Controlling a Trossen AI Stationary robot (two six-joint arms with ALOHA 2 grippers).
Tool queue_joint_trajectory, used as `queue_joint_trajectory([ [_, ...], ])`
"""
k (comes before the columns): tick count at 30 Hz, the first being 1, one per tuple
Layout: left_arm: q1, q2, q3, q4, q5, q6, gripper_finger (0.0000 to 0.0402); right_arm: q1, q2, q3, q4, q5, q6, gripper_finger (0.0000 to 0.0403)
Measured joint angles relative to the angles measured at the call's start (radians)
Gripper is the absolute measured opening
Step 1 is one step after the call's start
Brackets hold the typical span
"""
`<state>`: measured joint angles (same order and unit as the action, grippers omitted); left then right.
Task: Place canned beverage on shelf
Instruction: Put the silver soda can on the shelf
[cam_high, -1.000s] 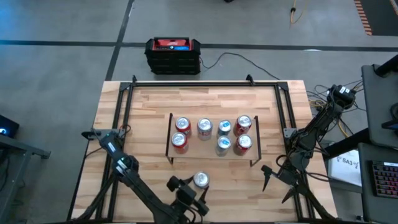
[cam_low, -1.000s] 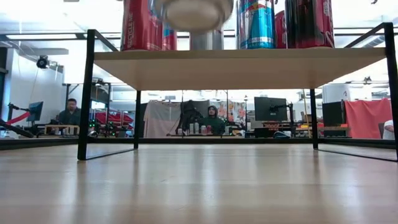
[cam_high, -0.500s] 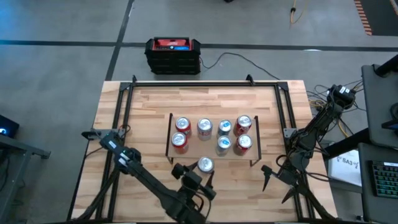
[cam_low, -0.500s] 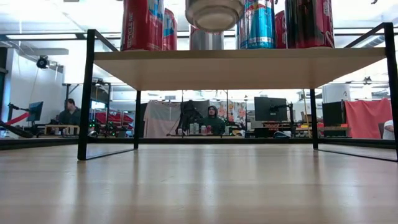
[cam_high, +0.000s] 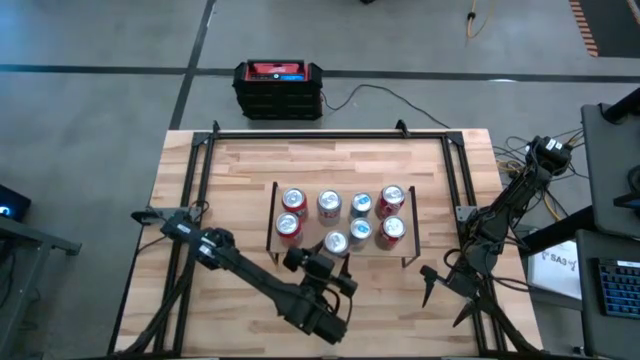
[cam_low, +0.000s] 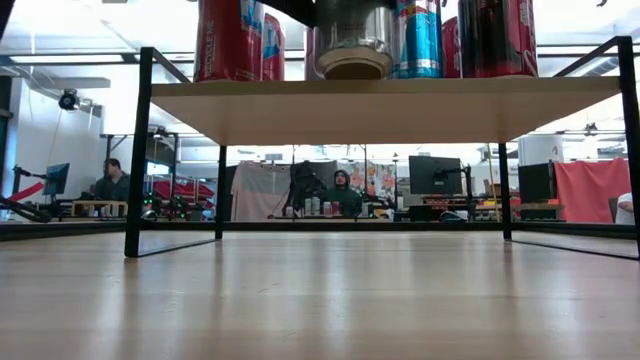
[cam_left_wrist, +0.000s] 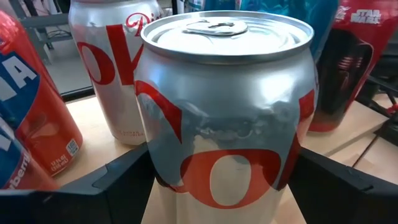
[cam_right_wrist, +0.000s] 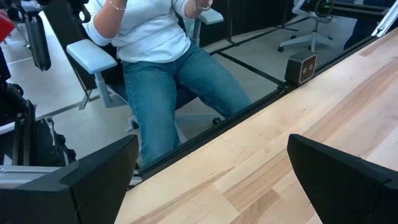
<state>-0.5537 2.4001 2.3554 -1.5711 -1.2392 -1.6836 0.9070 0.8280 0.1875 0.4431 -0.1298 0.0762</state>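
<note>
Can held over shelf's near edge

Can (cam_high: 336, 241), silver with red lettering, sits between the left gripper's (cam_high: 330, 258) fingers (cam_left_wrist: 124, 177) at the near edge of the shelf (cam_high: 405, 225), its base just above the board in the low view. Seven cans (cam_high: 328, 204) stand beside and behind it. The right gripper (cam_high: 432, 285) waits spread wide near the table's (cam_high: 240, 170) right edge

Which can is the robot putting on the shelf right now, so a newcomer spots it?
Find the small shelf mid-table. At its near edge stands a silver can with red lettering, between the left gripper's fingers. The other seven cans stand free.
</note>
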Motion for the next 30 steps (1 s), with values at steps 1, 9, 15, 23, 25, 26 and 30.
queue_joint_trajectory([
  [1,0.002,0.000,0.000,0.000,0.000,0.000,0.0310,0.000,0.000,0.000,0.000,0.000,0.000,0.0400],
  [9,0.013,0.000,0.000,0.000,0.000,0.000,0.0310,0.000,0.000,0.000,0.000,0.000,0.000,0.0400],
  [15,0.014,-0.001,0.000,0.000,0.001,0.001,0.0310,0.000,0.000,0.000,0.000,0.000,0.000,0.0400],
  [23,0.017,-0.038,-0.006,0.000,0.062,0.037,0.0310,0.000,0.000,0.000,0.000,0.000,0.001,0.0400],
  [25,0.021,-0.048,-0.014,0.000,0.070,0.038,0.0310,0.000,0.000,0.000,0.000,0.000,0.000,0.0400],
  [26,0.023,-0.052,-0.017,0.000,0.074,0.039,0.0310,0.000,0.000,0.000,0.000,0.000,0.001,0.0400],
  [30,0.034,-0.054,-0.027,0.001,0.079,0.041,0.0310,0.000,0.000,0.000,0.000,0.000,0.000,0.0400],
])
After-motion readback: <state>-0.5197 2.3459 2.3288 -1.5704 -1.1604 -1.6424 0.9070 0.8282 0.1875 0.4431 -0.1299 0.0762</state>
